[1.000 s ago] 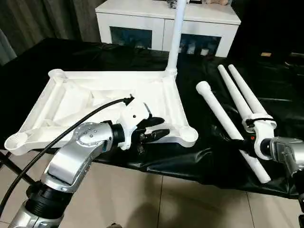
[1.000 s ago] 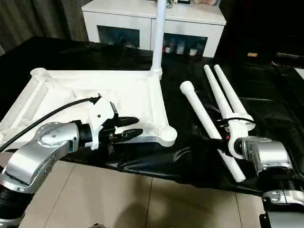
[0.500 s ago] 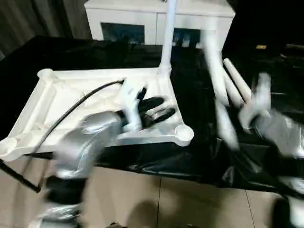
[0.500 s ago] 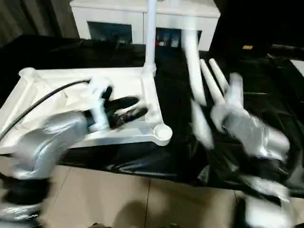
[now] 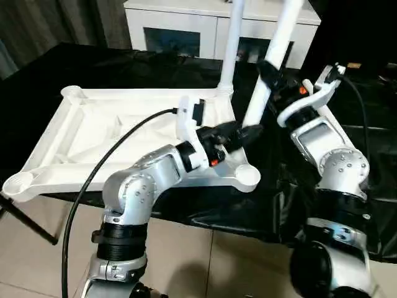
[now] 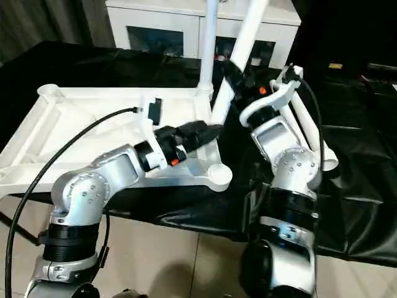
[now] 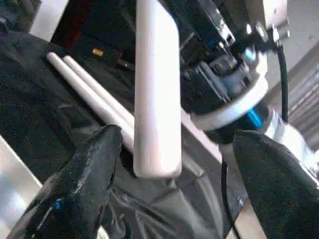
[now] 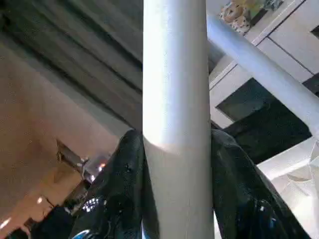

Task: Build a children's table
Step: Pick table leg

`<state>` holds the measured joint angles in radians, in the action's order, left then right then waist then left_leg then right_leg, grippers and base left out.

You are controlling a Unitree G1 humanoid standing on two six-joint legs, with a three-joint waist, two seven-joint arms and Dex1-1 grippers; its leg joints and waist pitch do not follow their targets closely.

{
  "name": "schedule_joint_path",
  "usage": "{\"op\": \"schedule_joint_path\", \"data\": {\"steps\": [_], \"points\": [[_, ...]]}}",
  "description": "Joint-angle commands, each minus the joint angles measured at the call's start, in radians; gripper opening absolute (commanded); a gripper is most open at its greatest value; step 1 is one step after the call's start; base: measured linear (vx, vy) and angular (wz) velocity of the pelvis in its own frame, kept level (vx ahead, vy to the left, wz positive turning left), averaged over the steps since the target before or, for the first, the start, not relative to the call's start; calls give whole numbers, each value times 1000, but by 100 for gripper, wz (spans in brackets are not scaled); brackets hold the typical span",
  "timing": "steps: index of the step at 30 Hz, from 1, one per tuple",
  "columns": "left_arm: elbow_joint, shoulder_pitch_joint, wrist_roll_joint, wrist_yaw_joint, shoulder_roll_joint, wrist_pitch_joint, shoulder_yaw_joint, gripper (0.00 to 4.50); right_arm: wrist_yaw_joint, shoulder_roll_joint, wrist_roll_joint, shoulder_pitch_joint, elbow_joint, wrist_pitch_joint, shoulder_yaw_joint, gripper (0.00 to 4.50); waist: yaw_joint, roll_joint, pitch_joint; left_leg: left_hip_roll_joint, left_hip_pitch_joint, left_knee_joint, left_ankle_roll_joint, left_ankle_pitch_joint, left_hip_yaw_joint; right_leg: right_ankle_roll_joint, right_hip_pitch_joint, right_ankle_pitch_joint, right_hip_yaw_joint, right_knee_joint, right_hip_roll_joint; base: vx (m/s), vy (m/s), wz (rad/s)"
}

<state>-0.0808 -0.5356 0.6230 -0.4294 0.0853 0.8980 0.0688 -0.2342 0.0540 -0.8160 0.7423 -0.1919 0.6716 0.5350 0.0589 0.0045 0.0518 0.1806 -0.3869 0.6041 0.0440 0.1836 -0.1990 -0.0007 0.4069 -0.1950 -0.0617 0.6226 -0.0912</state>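
The children's table top (image 5: 111, 130) lies upside down on a black-covered surface, ribbed side up. One white leg (image 5: 232, 43) stands upright in its far right corner socket. My right gripper (image 5: 268, 73) is shut on a second leg (image 5: 276, 43), which it holds tilted in the air, lower end down toward the top's right edge. In the right wrist view that leg (image 8: 174, 99) runs up between the black fingers. My left gripper (image 5: 247, 132) is open at the leg's lower end (image 7: 154, 89), one finger on each side and clear of it.
Two more white legs (image 7: 82, 82) lie side by side on the black cover to the right. The near right corner socket (image 5: 247, 177) sits just below my left gripper. A white cabinet with glass doors (image 5: 186, 25) stands behind. A black cable loops over my left forearm.
My right arm has lifted a leg off the cover and swung it up, tilted, beside the table top. My left gripper has opened and reached right to the leg's lower end.
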Motion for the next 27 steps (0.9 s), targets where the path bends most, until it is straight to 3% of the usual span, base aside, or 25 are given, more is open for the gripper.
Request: {"op": "schedule_joint_path", "data": {"steps": [1, 12, 13, 17, 18, 23, 27], "points": [[15, -24, -7, 22, 5, -9, -14, 436, 31, 25, -19, 22, 30, -27, -6, 139, 0, -12, -69, 37, 17, -68, -19, 95, 16, -166, -50, -114, 41, -75, -44, 0, 0, 0], [49, -27, -37, 67, 20, -56, -16, 450, 113, 83, -46, 34, 15, -85, 7, 139, -1, -5, -75, 37, 19, -66, -28, 43, 17, -168, -52, -16, 39, -66, -40, 0, 0, 0], [49, -27, -37, 67, 20, -56, -16, 422, 113, 83, -46, 34, 15, -85, 7, 139, -2, -6, -75, 36, 18, -66, -30, 44, 16, -170, -53, -12, 39, -66, -40, 0, 0, 0], [63, -36, -32, 71, 24, -79, 1, 409, 127, 92, -57, 26, 21, -86, -6, 139, -1, -7, -74, 35, 18, -66, -31, 54, 16, -170, -55, -24, 40, -68, -41, 0, 0, 0], [64, -37, -30, 70, 24, -81, 2, 378, 129, 93, -58, 25, 22, -86, -9, 139, -1, -7, -74, 36, 19, -66, -30, 55, 16, -169, -54, -26, 40, -67, -41, 0, 0, 0], [60, -34, 2, 62, 38, -83, 11, 363, 141, 100, -71, 21, 21, -93, -18, 139, -1, -7, -74, 36, 18, -66, -24, 59, 16, -169, -55, -29, 40, -67, -41, 0, 0, 0], [55, -32, 24, 51, 48, -75, 7, 316, 150, 108, -81, 25, 16, -98, -18, 139, 0, -6, -74, 36, 19, -65, -23, 63, 15, -171, -54, -32, 40, -67, -40, 0, 0, 0]]}}
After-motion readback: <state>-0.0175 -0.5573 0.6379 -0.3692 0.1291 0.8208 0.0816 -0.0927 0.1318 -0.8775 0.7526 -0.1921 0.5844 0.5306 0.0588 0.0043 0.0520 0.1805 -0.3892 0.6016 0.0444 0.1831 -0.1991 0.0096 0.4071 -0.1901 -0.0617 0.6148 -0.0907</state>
